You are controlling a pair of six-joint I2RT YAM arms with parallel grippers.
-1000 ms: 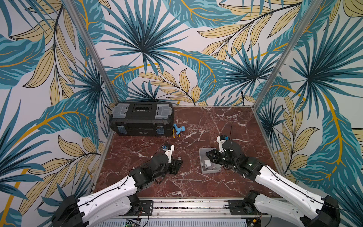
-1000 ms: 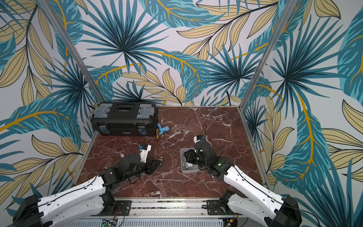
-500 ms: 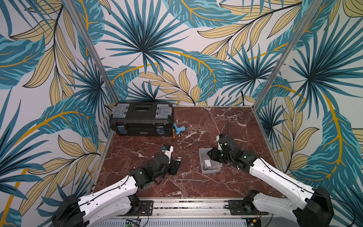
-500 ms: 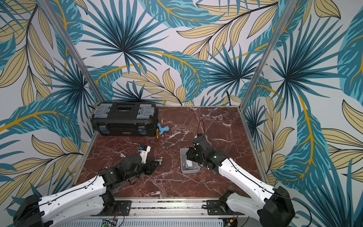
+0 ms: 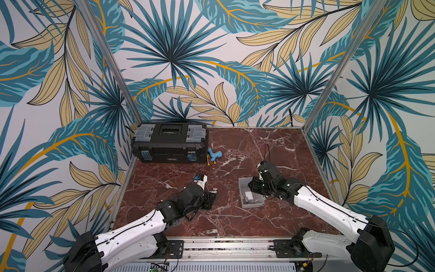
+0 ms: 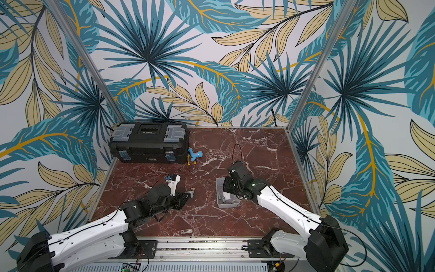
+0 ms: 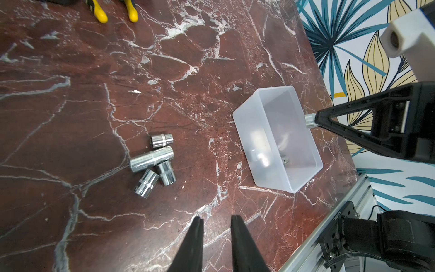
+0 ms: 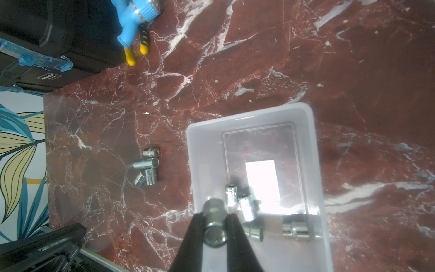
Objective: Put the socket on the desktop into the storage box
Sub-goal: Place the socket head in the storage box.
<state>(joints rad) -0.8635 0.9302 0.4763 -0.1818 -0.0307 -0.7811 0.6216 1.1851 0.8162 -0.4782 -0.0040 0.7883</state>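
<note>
My right gripper (image 8: 215,215) is shut on a chrome socket (image 8: 214,226) and hangs over the near-left part of the pale grey storage box (image 8: 207,150). Several sockets (image 8: 247,207) lie inside the box beside its white label (image 8: 262,179). On the desktop (image 5: 235,219), left of the box (image 5: 253,205), several more sockets (image 7: 153,162) lie in a tight cluster. My left gripper (image 7: 217,217) is low over the marble short of that cluster. It is open by a narrow gap with nothing between its fingers. In both top views at least two sockets show past the left gripper (image 5: 209,200).
A large black toolbox (image 5: 169,141) stands at the back left. A blue tool (image 5: 214,155) and yellow-handled pliers (image 8: 135,53) lie just right of it. Aluminium rails (image 5: 223,242) edge the front, and patterned walls close the sides and back.
The right gripper, still holding its socket, has shifted slightly toward the back over the box. The left arm has stayed nearly still.
</note>
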